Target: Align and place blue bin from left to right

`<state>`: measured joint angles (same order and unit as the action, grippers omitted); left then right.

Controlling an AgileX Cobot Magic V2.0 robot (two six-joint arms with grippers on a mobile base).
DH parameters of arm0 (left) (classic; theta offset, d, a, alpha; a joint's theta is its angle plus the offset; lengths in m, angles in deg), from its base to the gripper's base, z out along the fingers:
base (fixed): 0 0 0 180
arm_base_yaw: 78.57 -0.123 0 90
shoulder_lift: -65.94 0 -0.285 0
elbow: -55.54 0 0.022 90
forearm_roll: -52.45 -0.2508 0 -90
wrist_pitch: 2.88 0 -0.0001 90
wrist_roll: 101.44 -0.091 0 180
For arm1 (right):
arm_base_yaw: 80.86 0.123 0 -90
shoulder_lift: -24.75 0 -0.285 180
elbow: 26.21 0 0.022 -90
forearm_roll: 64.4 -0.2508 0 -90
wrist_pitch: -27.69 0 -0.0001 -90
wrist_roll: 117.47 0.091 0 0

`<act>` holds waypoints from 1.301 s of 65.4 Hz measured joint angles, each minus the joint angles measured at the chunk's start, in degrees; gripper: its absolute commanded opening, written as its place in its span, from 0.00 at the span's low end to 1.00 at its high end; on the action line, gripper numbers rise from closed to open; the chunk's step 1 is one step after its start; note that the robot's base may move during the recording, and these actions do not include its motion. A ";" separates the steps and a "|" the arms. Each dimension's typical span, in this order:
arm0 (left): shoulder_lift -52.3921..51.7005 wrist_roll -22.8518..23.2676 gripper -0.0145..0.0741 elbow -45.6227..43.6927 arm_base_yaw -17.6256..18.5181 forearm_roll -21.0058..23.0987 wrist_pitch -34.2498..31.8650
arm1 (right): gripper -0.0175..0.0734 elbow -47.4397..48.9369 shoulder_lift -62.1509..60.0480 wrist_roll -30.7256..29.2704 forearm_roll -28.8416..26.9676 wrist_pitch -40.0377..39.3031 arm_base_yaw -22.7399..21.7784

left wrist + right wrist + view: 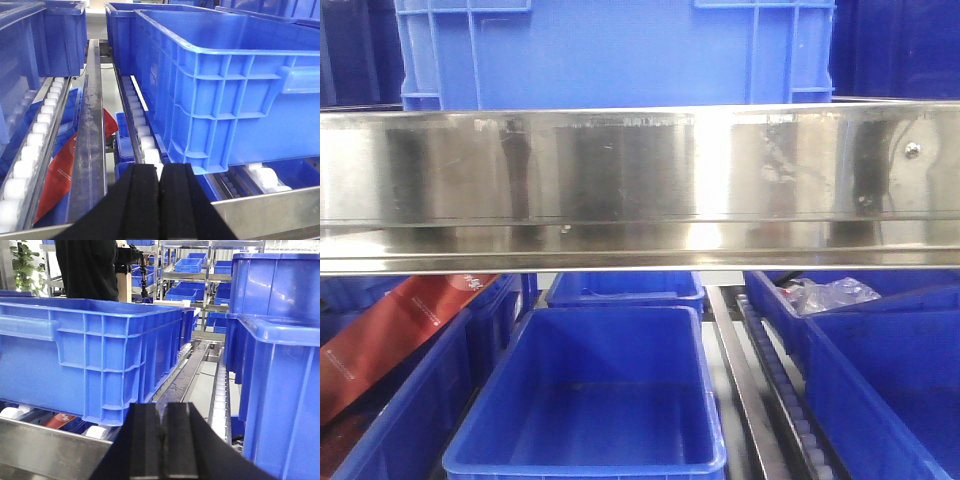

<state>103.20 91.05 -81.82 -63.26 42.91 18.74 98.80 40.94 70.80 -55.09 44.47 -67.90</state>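
Large bright-blue ribbed plastic bin [220, 85] sits on the white roller track [145, 145] of the upper rack level, just behind the stainless steel front rail [640, 185]. Front view: rail hides its base; top cut off. Left pincer [160, 205] pressed together, holding nothing, near the bin's left corner. Right pincer [162, 445] likewise closed and empty, near the bin's right corner [107, 357]. Below: smooth-walled blue tub [590, 400]; red packet [390, 335], partly hidden. Dark-clothed person [87, 267] behind, head cut off.
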 measured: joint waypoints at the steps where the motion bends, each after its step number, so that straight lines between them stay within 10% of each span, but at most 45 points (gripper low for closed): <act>1: 0.00 0.00 0.04 0.00 0.00 0.00 0.00 | 0.12 0.00 0.00 0.00 0.00 0.00 0.00; 22: -0.83 0.00 0.04 0.09 -0.53 2.82 0.41 | 0.12 0.00 0.00 -0.05 0.00 0.00 0.00; 49: -18.63 -13.57 0.04 19.64 -13.31 11.38 -9.12 | 0.12 0.00 0.00 -0.05 0.00 0.00 0.00; 85: -29.09 -14.03 0.04 34.64 -14.69 12.03 -17.34 | 0.12 0.00 0.00 -0.14 0.00 -0.60 0.00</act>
<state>74.11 77.02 -47.19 -77.94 54.94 1.40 98.80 40.94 70.66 -55.09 43.86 -67.90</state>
